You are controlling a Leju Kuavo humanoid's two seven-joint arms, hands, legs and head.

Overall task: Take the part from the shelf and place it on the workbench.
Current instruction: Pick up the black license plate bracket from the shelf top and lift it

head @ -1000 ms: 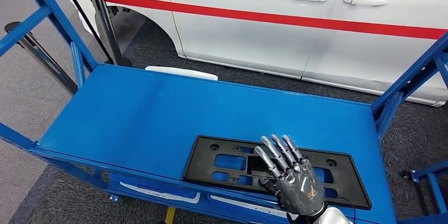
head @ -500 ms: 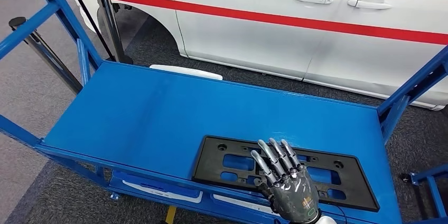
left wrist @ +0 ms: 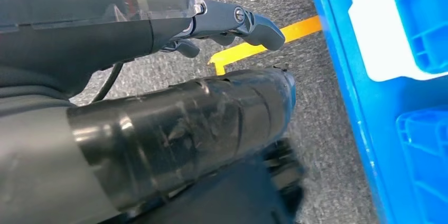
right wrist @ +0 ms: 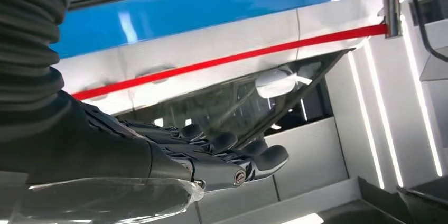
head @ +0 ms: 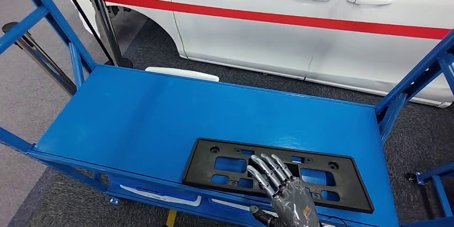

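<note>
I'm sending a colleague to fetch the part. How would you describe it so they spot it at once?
Go to the blue workbench beside the white car. Near its front edge, toward the right, lies the part: a flat black rectangular plastic frame with cut-out windows showing blue, and the robot's right hand over it.

Right hand — fingers spread — hovers over the black part on the blue workbench.

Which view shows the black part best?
The head view: the whole black part lies flat on the blue workbench, under the right hand. The right wrist view looks past its hand toward the white car; the left, toward carpet.
</note>
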